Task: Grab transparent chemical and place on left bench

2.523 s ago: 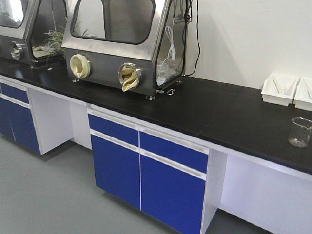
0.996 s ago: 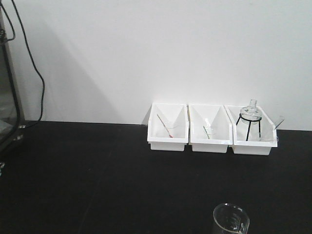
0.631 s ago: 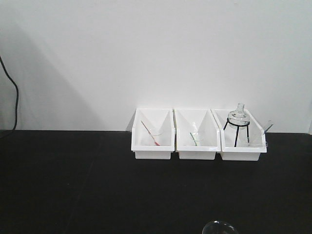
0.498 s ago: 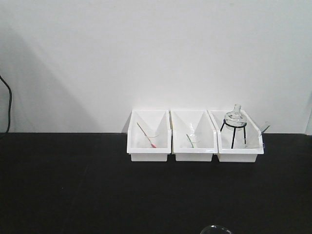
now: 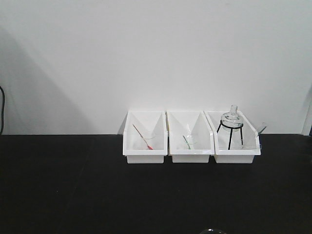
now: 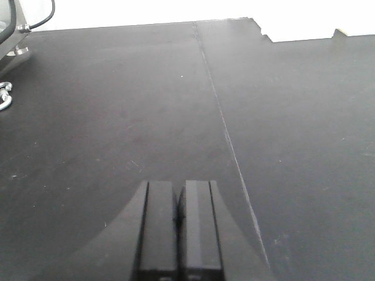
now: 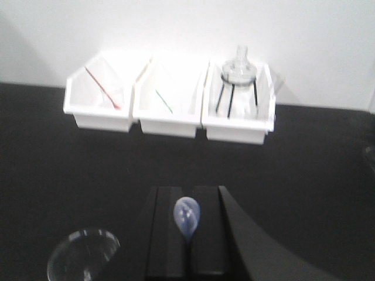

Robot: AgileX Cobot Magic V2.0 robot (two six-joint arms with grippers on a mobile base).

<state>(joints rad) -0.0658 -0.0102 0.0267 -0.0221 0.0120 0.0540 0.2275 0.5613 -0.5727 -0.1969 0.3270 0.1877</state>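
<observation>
The transparent chemical (image 7: pixel 186 213) shows as a pale translucent bulb sticking up between the black fingers of my right gripper (image 7: pixel 187 191), which is shut on it; its stem is hidden between the pads. That gripper hovers over the black countertop of the left bench (image 7: pixel 53 152), in front of three white bins (image 7: pixel 170 120). My left gripper (image 6: pixel 177 186) is shut with nothing in it, above the bare bench top (image 6: pixel 117 105).
The left bin holds a red-tipped pipette (image 5: pixel 143 137), the middle one a green-tipped pipette (image 5: pixel 187 142), the right one a glass flask on a black tripod (image 5: pixel 231 120). A clear glass beaker (image 7: pixel 82 259) stands just left of my right gripper. A metal foot (image 6: pixel 4 99) sits far left.
The front view has swung from the cabinets and glove box onto the three bins, which drifted left in the frame. The beaker now shows at the bottom edge.
</observation>
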